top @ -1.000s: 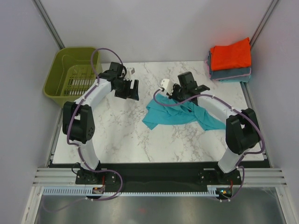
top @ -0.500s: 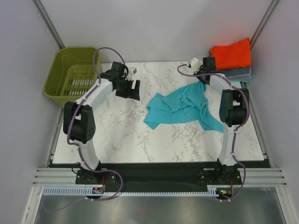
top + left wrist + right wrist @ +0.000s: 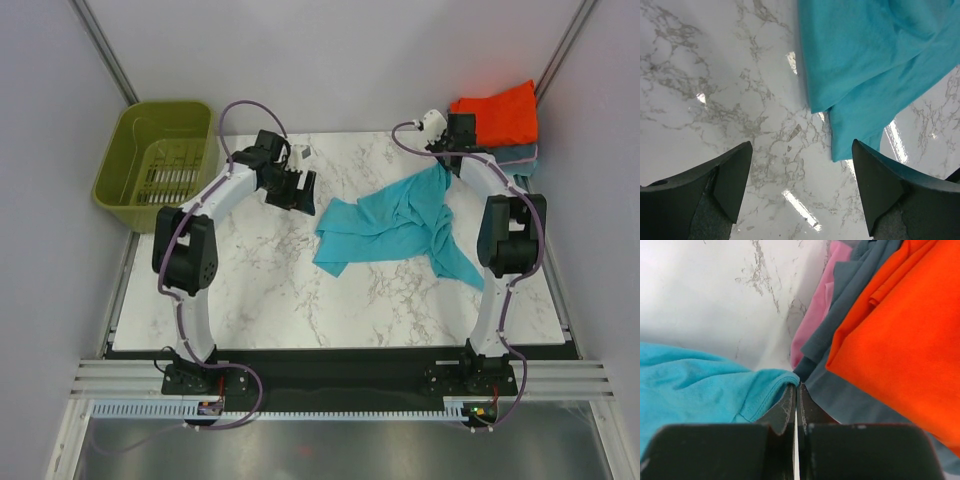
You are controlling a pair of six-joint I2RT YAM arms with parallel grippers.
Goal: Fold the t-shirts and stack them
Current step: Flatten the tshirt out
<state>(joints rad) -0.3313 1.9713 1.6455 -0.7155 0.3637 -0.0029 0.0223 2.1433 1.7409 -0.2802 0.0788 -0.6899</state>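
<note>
A teal t-shirt point(image 3: 400, 225) lies crumpled on the marble table point(image 3: 240, 290), one edge pulled up toward the far right corner. My right gripper point(image 3: 448, 163) is shut on that edge; in the right wrist view the teal hem point(image 3: 760, 385) curls into the closed tips of the right gripper point(image 3: 796, 387). Right beside it stands a folded stack with an orange-red t-shirt point(image 3: 495, 115) on top and a grey-blue t-shirt point(image 3: 850, 295) under it. My left gripper point(image 3: 299, 193) hovers open over bare marble just left of the teal t-shirt point(image 3: 865, 60), nothing between its fingers point(image 3: 720, 185).
An olive-green basket point(image 3: 125, 175) stands off the table's far left corner. A pink folded layer point(image 3: 815, 315) shows in the stack beside the grey-blue cloth. Grey walls close in the back and both sides.
My right gripper has swung from the table's middle to the far right by the stack, dragging the teal shirt's edge with it. My left arm has shifted right toward the shirt.
</note>
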